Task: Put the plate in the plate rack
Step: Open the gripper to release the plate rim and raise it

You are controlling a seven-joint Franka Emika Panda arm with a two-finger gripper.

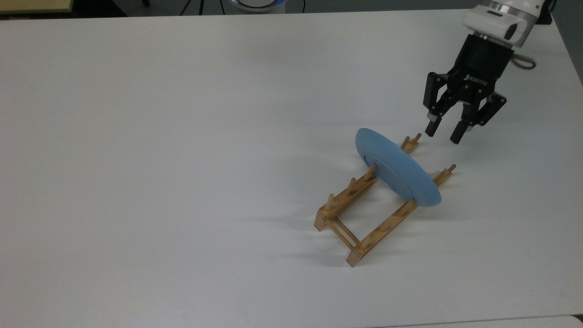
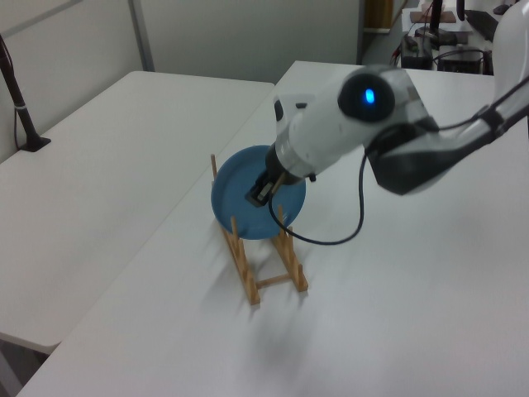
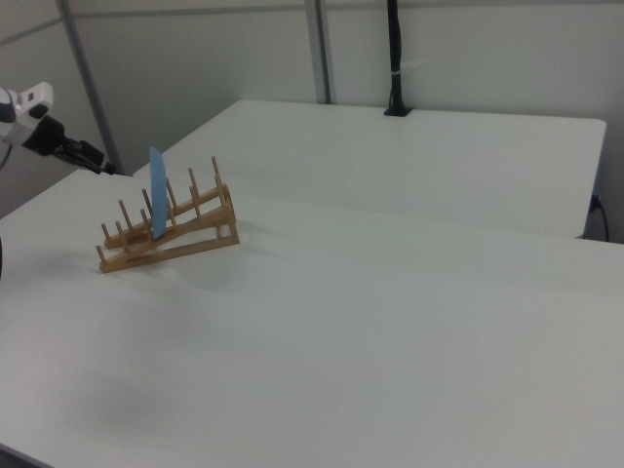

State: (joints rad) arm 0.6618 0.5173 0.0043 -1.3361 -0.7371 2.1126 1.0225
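Note:
The light-blue plate (image 1: pixel 398 169) stands on edge between the pegs of the wooden plate rack (image 1: pixel 364 217), near the rack's far end in the top view. Nothing is holding it. My gripper (image 1: pixel 442 135) hangs open and empty above the table, up and to the right of the plate in the top view, clear of it. The left view puts the gripper (image 2: pixel 258 194) in front of the plate (image 2: pixel 231 205), which sits over the rack (image 2: pixel 269 269). In the right view the plate (image 3: pixel 156 207) appears edge-on in the rack (image 3: pixel 175 237), with the gripper (image 3: pixel 97 163) off to the right view's left.
The rack stands on a wide white table (image 1: pixel 182 136). A second white table (image 2: pixel 99 174) adjoins it on the left view's left, carrying a black post (image 2: pixel 18 103). The white arm and its black cable (image 2: pixel 360 207) hang over the left view's right.

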